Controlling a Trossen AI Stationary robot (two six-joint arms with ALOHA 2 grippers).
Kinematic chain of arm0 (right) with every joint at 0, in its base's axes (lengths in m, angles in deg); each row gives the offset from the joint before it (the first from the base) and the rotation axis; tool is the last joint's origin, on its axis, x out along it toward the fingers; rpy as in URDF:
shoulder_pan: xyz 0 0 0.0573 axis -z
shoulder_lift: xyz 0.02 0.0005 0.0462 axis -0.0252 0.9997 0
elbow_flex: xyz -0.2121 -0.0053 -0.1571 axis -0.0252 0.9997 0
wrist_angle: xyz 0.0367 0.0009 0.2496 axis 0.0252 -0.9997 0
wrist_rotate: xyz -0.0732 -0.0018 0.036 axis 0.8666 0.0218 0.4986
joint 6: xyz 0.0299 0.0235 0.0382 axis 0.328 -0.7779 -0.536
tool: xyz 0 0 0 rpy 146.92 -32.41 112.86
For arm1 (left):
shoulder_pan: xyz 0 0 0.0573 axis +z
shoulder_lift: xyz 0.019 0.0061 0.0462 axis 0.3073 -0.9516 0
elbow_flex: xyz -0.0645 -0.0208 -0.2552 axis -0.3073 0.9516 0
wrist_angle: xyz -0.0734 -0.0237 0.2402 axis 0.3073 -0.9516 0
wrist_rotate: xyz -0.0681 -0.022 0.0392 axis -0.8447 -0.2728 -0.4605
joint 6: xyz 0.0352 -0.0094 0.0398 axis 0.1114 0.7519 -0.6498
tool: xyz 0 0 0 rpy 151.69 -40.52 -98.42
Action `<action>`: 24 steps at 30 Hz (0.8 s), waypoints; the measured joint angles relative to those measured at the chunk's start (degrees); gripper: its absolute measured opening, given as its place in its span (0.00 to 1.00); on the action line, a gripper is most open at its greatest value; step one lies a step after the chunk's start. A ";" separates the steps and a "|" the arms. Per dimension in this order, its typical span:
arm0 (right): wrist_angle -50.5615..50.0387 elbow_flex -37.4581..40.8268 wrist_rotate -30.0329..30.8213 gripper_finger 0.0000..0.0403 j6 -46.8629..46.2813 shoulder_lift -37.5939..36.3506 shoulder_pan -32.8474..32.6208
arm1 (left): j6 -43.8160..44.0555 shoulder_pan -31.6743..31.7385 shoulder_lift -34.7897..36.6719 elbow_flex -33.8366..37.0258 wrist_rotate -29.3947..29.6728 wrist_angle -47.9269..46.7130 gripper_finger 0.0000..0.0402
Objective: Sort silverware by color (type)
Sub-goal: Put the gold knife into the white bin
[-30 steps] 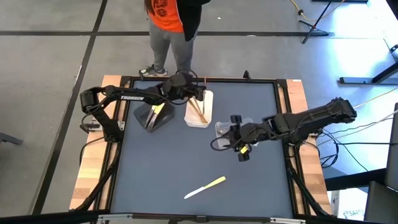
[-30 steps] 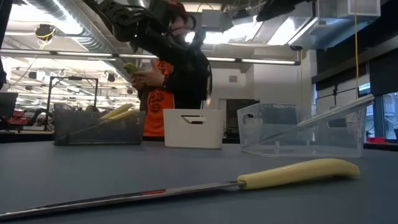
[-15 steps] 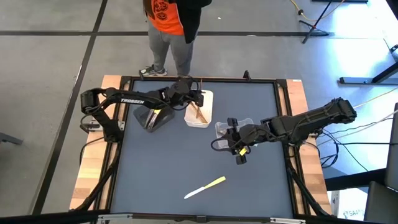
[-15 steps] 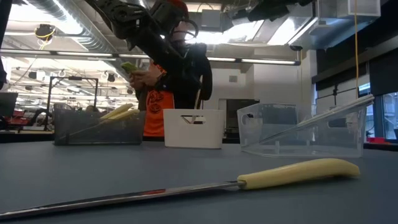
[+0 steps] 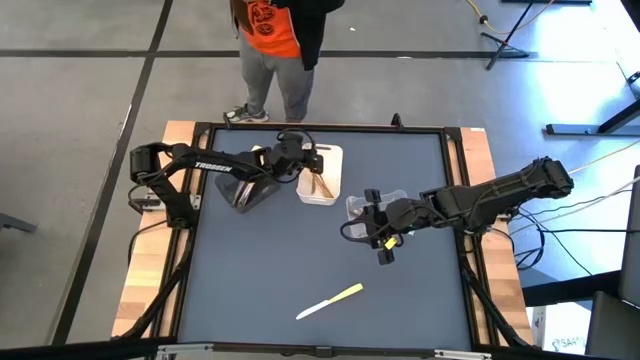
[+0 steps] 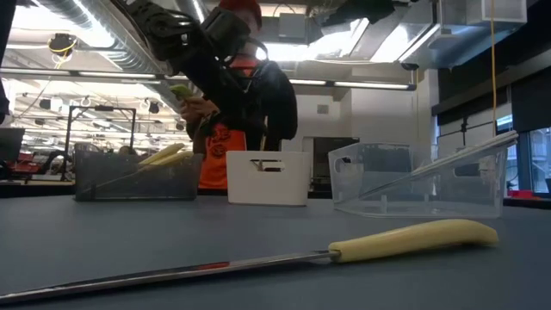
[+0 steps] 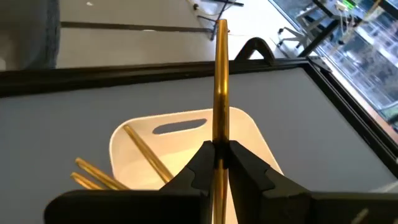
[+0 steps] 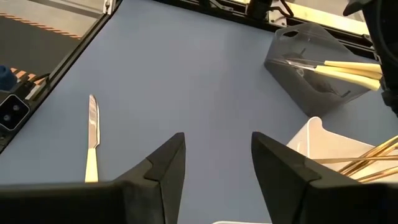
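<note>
One slim golden utensil [image 7: 220, 93] stands upright, pinched by the left pincer [image 7: 219, 163].

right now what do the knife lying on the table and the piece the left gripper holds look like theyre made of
The knife seems to have a polished metal blade, since it reflects the scene, and a matte pale yellow handle, probably plastic. The utensil that the left gripper pinches above the white bin looks like gold-toned metal with a bright sheen, though coated plastic is possible.

I see three trays [image 5: 320, 185] in a row near the table's [image 5: 260, 270] far edge; a knife [image 5: 330, 300] lies alone toward the near edge.
</note>
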 joint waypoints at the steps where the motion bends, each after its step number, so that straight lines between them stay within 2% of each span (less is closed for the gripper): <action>1: -0.02 0.00 0.00 0.43 0.00 0.00 -0.02 | 0.86 0.00 0.00 0.16 0.14 -0.04 0.06; 13: -0.03 0.00 0.00 0.43 0.02 0.00 0.02 | 12.73 -0.57 0.00 0.49 2.79 0.39 0.06; 18: -0.04 0.00 0.00 0.43 0.03 0.00 0.02 | 13.69 -1.39 0.00 0.49 3.10 0.35 0.06; 24: -0.04 0.00 0.00 0.43 0.04 0.00 0.02 | 13.75 -2.98 0.00 0.49 9.05 0.33 0.06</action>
